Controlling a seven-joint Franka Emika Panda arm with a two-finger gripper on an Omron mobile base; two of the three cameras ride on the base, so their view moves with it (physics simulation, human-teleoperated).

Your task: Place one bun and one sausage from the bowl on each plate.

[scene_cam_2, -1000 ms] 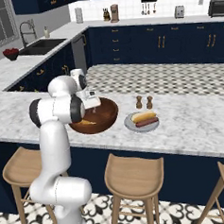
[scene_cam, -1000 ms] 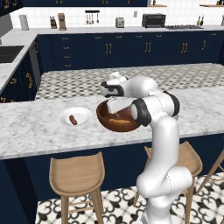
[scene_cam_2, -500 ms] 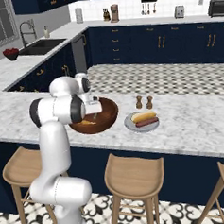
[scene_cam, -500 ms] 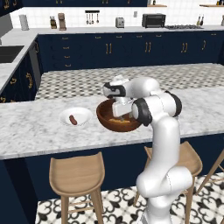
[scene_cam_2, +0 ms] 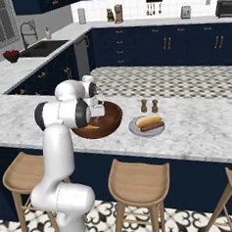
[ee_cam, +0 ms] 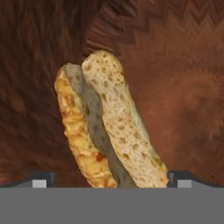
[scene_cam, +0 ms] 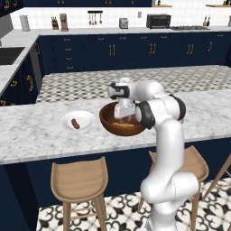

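A: We have come down into the bowl (scene_cam: 121, 121) over the last second; its wooden floor lies right under our gripper (ee_cam: 109, 177).
B: And the bun (ee_cam: 105, 127) lies below our fingertips (ee_cam: 43, 178), which stand wide apart, gripping nothing yet.
A: So going further down to the bun comes next, we judge; the plate (scene_cam: 79, 120) off to one side of the gripper holds only a sausage (scene_cam: 75, 123); the plate on the other side (scene_cam_2: 146, 126) looks served.
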